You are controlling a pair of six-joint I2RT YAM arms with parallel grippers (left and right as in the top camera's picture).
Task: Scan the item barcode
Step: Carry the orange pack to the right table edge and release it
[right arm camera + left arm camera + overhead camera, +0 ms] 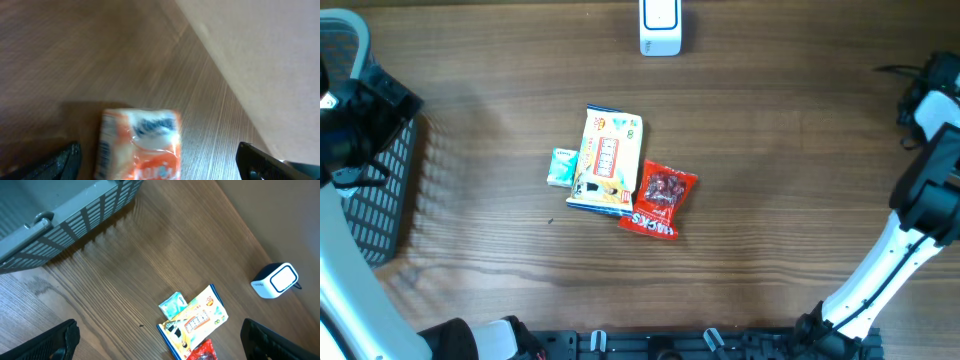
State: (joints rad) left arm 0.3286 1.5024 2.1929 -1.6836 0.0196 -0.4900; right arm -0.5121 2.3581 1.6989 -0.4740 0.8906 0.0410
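Observation:
An orange and white packet [142, 147] shows blurred between the spread fingers of my right gripper [160, 167], which is open and not clamped on it. The white scanner [660, 27] stands at the table's far edge, also seen as the scanner [277, 280] in the left wrist view. A yellow packet [608, 160], a small teal packet [561, 167] and a red packet [660, 200] lie together mid-table. My left gripper [160, 345] hangs open and empty high above them. The orange packet does not show in the overhead view.
A grey slatted basket [380, 200] stands at the table's left edge, close under the left arm. The right arm [930, 190] reaches along the right edge. A pale wall [260, 45] borders the table beyond the right gripper.

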